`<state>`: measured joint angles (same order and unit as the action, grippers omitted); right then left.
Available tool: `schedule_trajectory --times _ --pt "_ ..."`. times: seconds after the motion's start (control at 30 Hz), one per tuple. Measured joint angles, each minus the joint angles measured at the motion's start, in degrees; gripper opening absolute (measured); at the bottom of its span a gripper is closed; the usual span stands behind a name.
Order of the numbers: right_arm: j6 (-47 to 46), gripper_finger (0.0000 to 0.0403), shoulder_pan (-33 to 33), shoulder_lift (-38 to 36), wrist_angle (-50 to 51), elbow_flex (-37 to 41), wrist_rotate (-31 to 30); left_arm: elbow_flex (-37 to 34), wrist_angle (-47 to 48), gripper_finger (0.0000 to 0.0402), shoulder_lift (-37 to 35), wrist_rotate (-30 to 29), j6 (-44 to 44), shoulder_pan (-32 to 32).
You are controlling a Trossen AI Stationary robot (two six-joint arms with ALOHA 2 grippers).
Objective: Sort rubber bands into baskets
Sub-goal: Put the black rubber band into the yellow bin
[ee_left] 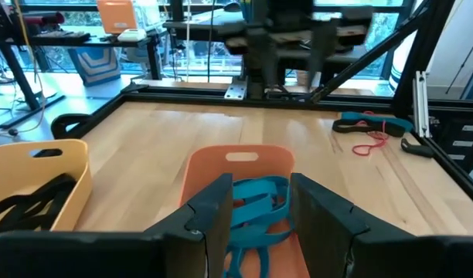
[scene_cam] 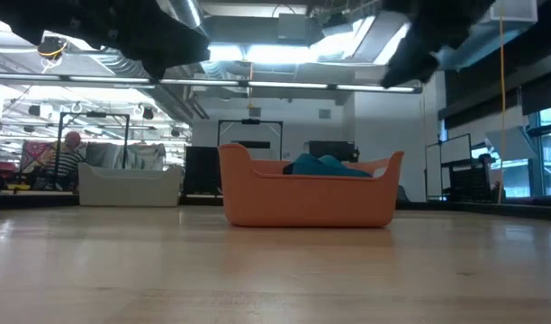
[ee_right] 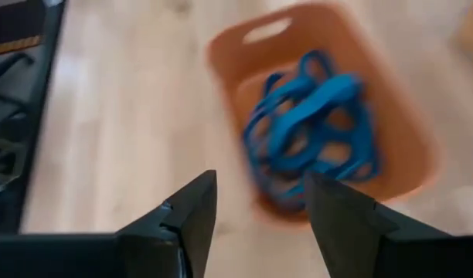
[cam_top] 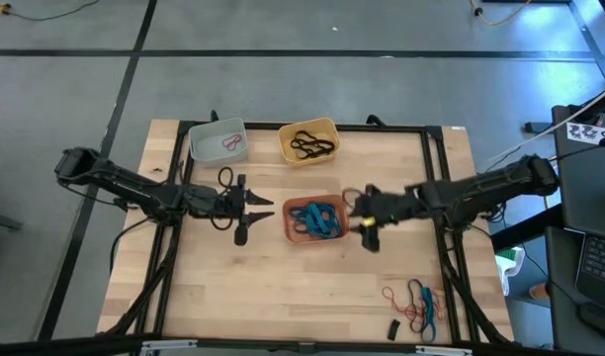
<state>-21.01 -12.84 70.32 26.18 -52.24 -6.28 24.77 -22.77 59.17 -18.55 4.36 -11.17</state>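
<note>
Three baskets stand on the table. The salmon basket [cam_top: 314,220] in the middle holds blue rubber bands [ee_right: 310,127]. The yellow basket [cam_top: 308,141] behind it holds black bands [cam_top: 310,146]. The pale basket [cam_top: 218,140] at the far left holds a red band [cam_top: 232,143]. My left gripper [cam_top: 263,211] hovers open just left of the salmon basket, pointing at it, with nothing between its fingers [ee_left: 213,212]. My right gripper [cam_top: 354,212] hangs open above the basket's right end, slanting down, also with nothing in it [ee_right: 260,205].
A loose pile of red, blue and black bands [cam_top: 419,305] lies near the table's front right corner, with a small black piece [cam_top: 392,327] beside it. The black loop [cam_top: 226,178] by my left gripper is a cable on the arm. A black frame rail [cam_top: 441,178] runs around the tabletop.
</note>
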Motion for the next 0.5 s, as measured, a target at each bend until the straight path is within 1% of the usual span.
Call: schedule_trajectory --times 0.3,0.5 --pt "-16.1 0.0193 -13.9 1.2 3.2 0.7 -0.9 0.0 -7.1 0.0127 5.8 0.0 0.6 -0.2" --pt "-27.8 0.0193 -21.0 5.1 5.7 0.7 -1.1 0.0 -10.0 0.0127 7.5 0.0 1.0 -1.2"
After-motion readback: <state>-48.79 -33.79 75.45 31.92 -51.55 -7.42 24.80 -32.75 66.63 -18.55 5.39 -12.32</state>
